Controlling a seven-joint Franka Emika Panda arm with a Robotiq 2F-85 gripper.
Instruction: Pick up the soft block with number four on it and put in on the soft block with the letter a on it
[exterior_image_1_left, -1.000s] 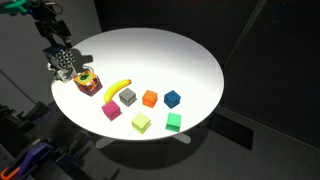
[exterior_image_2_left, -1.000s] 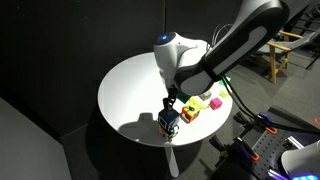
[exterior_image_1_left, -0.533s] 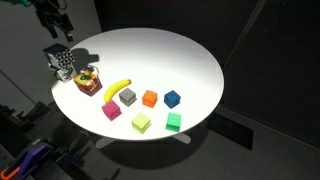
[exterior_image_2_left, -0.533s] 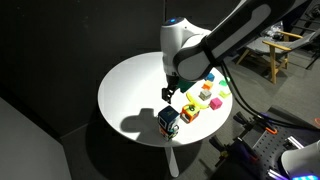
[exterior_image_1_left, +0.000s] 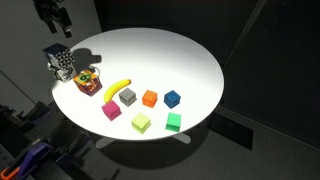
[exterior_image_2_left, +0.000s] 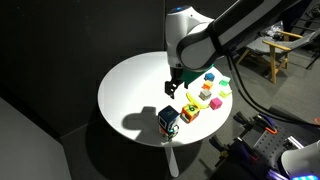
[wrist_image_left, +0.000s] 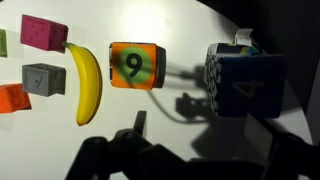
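Lifting clear since a moment ago, I am holding my gripper (exterior_image_1_left: 56, 20) spread and empty above the soft block with number four (wrist_image_left: 246, 88), sitting below on the soft block with the letter a (wrist_image_left: 213, 66) at the table (exterior_image_1_left: 180, 60) edge

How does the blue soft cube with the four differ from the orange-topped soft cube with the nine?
The blue soft cube shows a pale 4 on dark blue; the orange-topped soft cube shows a dark 9 in a green circle. The blue one looks larger in the wrist view and lies farther from the yellow banana than the orange-topped one. Both show digits facing up.
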